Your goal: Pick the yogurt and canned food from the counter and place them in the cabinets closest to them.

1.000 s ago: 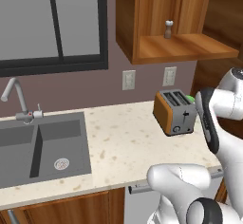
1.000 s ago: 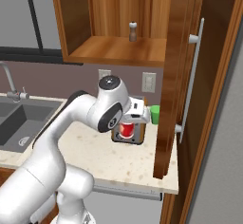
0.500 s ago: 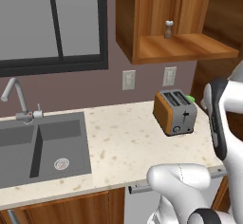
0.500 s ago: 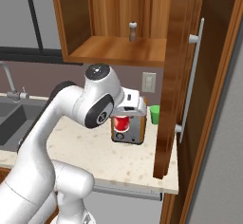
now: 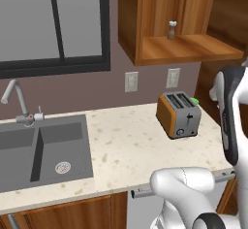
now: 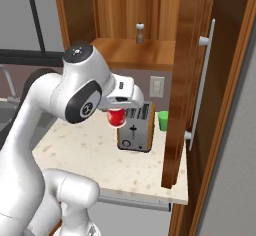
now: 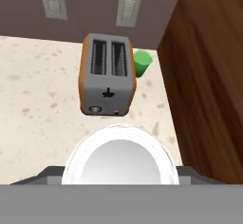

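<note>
Open cabinet [image 6: 150, 55] overhead, door [image 6: 187, 80] swung out toward me; a shaker [image 6: 140, 33] stands on its shelf. Speckled table [image 5: 140, 145] below, sink [image 5: 43, 150] at its left end. Toaster [image 6: 134, 126] near the right end, green cup [image 6: 163, 120] just to the right of it. My claw [image 6: 117, 114] hangs in the air in front of the toaster, clamped on the yogurt [image 6: 116, 117], well below the shelf. From the hand camera I see the yogurt's white rim [image 7: 121, 159] close up, toaster beyond.
</note>
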